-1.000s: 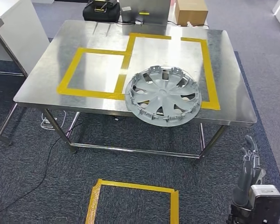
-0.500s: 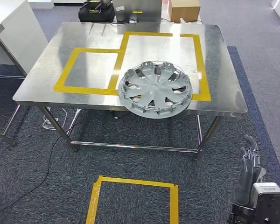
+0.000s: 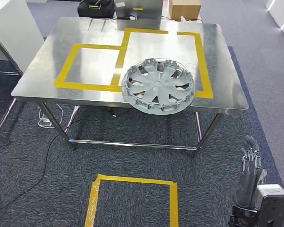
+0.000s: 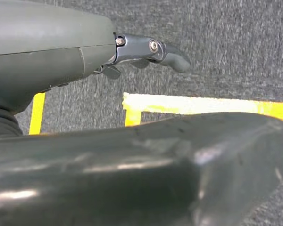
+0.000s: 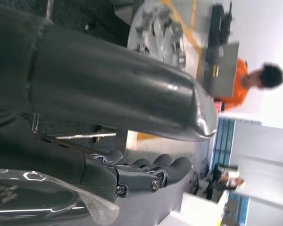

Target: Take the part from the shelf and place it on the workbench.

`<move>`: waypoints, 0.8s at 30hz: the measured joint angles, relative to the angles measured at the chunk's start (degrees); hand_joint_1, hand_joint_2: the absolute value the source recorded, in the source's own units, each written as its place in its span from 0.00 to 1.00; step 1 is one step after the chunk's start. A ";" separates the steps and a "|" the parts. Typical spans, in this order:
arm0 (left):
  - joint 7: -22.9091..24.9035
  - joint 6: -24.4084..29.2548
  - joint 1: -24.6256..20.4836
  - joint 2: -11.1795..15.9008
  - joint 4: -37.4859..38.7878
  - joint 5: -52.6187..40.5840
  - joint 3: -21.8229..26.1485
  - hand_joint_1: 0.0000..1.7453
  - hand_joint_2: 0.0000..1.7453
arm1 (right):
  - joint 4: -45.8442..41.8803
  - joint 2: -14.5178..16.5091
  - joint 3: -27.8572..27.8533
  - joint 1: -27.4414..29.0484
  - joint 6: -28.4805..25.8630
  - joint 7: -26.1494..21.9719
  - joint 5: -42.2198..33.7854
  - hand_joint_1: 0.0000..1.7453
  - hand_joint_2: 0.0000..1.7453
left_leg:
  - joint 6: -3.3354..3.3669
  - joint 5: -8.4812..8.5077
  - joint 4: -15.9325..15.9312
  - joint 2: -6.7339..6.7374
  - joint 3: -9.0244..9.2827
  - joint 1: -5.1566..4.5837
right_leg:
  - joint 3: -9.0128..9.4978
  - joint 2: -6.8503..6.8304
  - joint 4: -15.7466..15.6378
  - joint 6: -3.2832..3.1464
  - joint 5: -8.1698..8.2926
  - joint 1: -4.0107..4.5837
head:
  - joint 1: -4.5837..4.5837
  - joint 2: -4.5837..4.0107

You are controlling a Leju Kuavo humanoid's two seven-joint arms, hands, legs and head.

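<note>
Our right hand (image 3: 250, 172) hangs low at our side with its fingers apart and holding nothing. The part (image 3: 158, 86), a grey wheel cover, lies up and forward of it and over toward our left, well apart from it, flat on the steel workbench (image 3: 44, 71). It sits at the bench's near edge, with its near rim at or a little over that edge; from here we cannot tell how much overhangs. Most of it lies inside the larger yellow tape frame (image 3: 201, 56), and its near side crosses the frame's near strip. Being round, the part has no long axis to line up with, so only its spot on the bench matters. Our left hand (image 4: 147, 49) hangs over the carpet near the yellow floor square (image 3: 133, 198); the one finger we see is straight and nothing is in it, so we read it as released. Of the two, the right hand appears the nearer to the part, since the cover lies toward the bench's right half. We judge the placing done, with the part resting on the workbench and both hands off it. If the rim does overhang, a nudge away from us would settle it. As for containers, a cardboard box (image 3: 184, 8) and a dark bag (image 3: 96, 8) sit beyond the bench's far edge, far ahead of both hands; the box looks closed and we cannot see into either.
</note>
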 joint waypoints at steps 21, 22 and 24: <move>-0.02 -0.63 0.26 -0.05 0.00 -0.37 0.30 0.00 0.00 | 0.61 -0.01 0.01 -0.13 -0.92 0.40 2.32 0.00 0.00 | -2.49 -5.06 13.80 0.83 -5.57 -0.15 | 3.65 -1.25 -6.28 -2.58 4.27 0.07 | -0.09 0.00; 0.19 -0.64 0.24 -0.03 0.00 -0.25 0.34 0.00 0.00 | 0.61 -0.01 0.01 -0.16 -0.97 0.46 2.43 0.00 0.00 | -2.15 -3.11 9.62 0.68 -3.51 -0.18 | 3.65 -1.14 -6.17 -2.54 4.29 0.08 | -0.09 0.00; 0.45 -0.66 0.15 0.02 0.00 -0.11 0.42 0.00 0.00 | 0.62 -0.01 0.01 -0.24 -1.09 0.58 2.72 0.00 0.00 | -1.52 -0.86 3.12 0.37 -0.51 -0.33 | 3.38 -0.97 -5.88 -2.22 4.39 0.25 | -0.07 0.00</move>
